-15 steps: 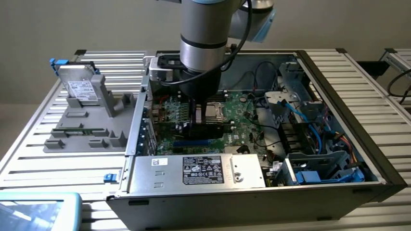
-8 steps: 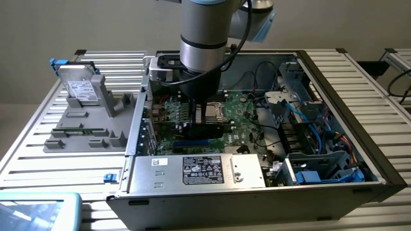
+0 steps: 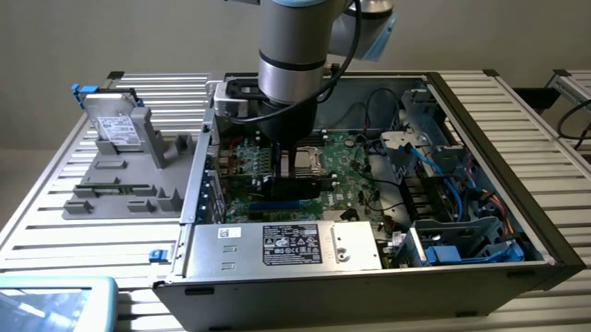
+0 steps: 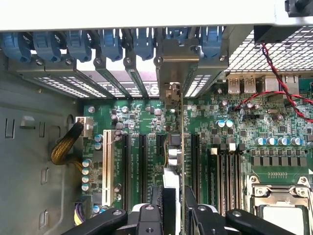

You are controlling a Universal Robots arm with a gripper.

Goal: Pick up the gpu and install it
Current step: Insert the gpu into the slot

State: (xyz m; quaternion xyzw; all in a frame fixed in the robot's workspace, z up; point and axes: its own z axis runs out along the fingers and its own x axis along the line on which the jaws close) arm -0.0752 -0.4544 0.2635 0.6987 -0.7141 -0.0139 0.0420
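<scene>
My gripper is closed on the gpu, held on edge over the motherboard slots, centre frame in the exterior view, inside the open case

Claw down inside the open case, card on edge over the board.

The computer case sits on the counter. Off to the exterior view's left lies the fixture tray, with the hard drive propped at its far end. Inside the case, the motherboard is on the floor, the power supply runs along the near wall, and the drive cage sits in the near corner at the exterior view's right. The arm drops in from above and the claw is over the motherboard, fingers either side of the gpu. The gpu stands on edge among the expansion slots, bracket end at the case's slot wall.
</scene>
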